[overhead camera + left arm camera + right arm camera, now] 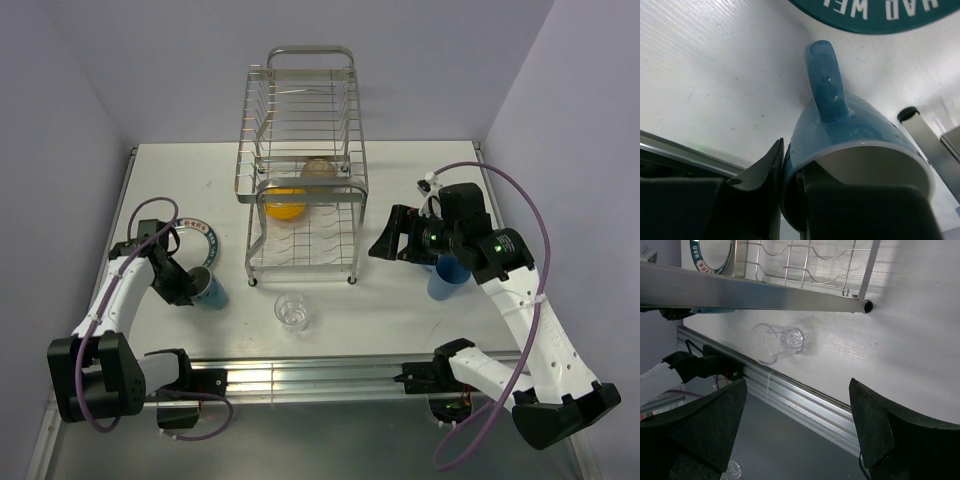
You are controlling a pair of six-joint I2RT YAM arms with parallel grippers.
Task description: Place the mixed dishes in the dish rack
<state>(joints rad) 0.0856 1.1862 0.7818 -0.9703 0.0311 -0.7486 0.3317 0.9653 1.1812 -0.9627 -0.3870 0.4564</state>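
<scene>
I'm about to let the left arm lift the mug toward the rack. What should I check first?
1. Left gripper's hold on the mug: ok, fingers pinch its wall, one inside, one outside.
2. Mug apart from the plate: ok, a gap shows.
3. Right gripper out of the way: ok, open, empty, right of the dish rack.
4. Clear glass off the path: cannot tell; it stands before the rack.
5. Free slot: cannot tell; the yellow-orange bowl sits inside.

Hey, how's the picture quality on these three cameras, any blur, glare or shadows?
Top external: sharp, evenly lit, soft shadow under the dish rack. Left wrist: the teal mug looms close and slightly soft, a highlight on its handle. Right wrist: the claw fingers are dark silhouettes; the clear glass looks faint against the bright table.
</scene>
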